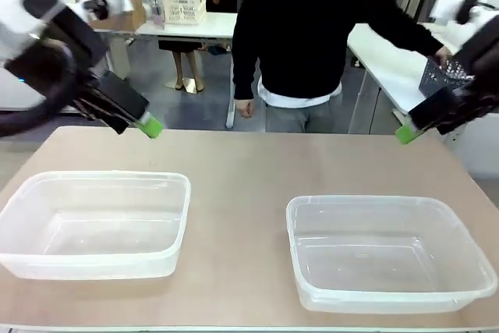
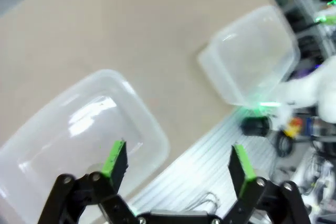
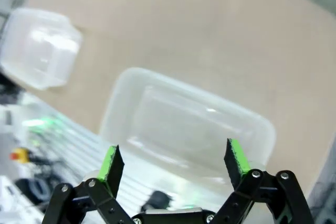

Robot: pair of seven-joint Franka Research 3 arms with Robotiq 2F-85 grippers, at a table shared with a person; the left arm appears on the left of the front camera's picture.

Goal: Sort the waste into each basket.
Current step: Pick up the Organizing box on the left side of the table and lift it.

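Waste absent from every view: no can, no bottle on the counter (image 1: 249, 169), in either tub, or in either claw. Handling therefore judged from the task wording alone. Dented metal cans likely light, thin-walled and easily crushed further; best taken across the middle of the body with modest squeeze. Clear plastic bottles likely light, springy and slick; best pinched at the waist or near the neck, where stiffer.

Left tub (image 1: 93, 220) sat empty at lower left of the front frame, right tub (image 1: 390, 251) empty at lower right, well apart, bare counter between. Both looked thin, glossy and easy to shove if bumped.

Left claw (image 2: 178, 163) hung spread wide with nothing between its green pads (image 2: 114, 157), raised over the near rim of the left tub in its wrist view. Right claw (image 3: 173, 163) likewise spread and empty, above the right tub, pads (image 3: 235, 157) well apart. Seen in the front view at upper left and upper right edges, both clear of the counter.

Person (image 1: 304, 29) stood at upper centre beyond the far edge; one hand reached toward a dark grey basket (image 1: 443, 77) at upper right, perhaps the source of waste.
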